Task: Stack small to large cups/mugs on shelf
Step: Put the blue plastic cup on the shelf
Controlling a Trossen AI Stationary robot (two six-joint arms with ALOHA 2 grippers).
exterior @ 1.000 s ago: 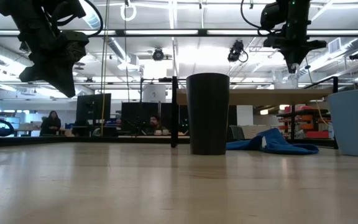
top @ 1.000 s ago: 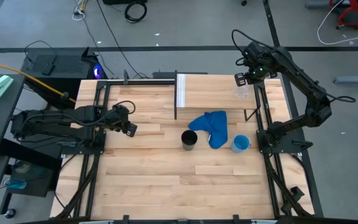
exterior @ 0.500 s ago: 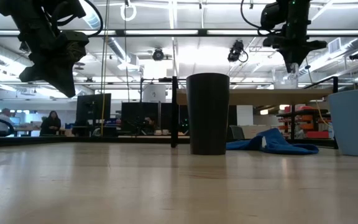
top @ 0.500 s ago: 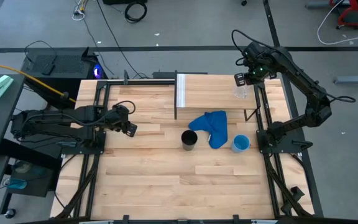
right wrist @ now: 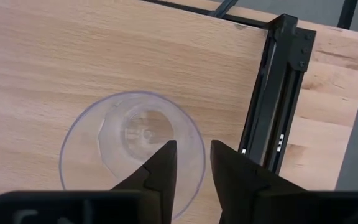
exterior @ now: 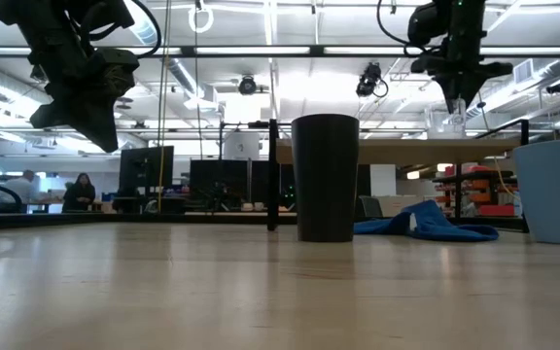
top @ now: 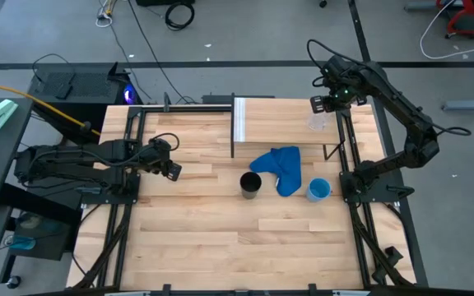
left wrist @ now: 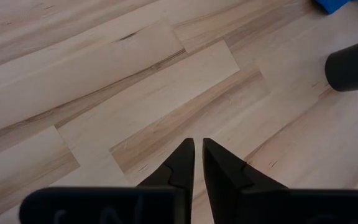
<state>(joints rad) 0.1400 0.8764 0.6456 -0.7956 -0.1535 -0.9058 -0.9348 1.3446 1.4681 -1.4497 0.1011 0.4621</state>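
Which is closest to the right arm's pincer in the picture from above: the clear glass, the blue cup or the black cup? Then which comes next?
From the right pincer, above the shelf's right end:
1. Clear glass, just under it on the shelf.
2. Blue cup, on the table's right side.
3. Black tumbler, farther toward the middle, past the blue cloth.

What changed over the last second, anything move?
Almost nothing on the table. The right gripper stays above the clear glass on the shelf, at most drifting a hair in the low view. The left gripper stays parked over the table's left side. The black tumbler, blue cup and blue cloth have not shifted. Only a person in the background room has moved, and the right gripper has opened a little.
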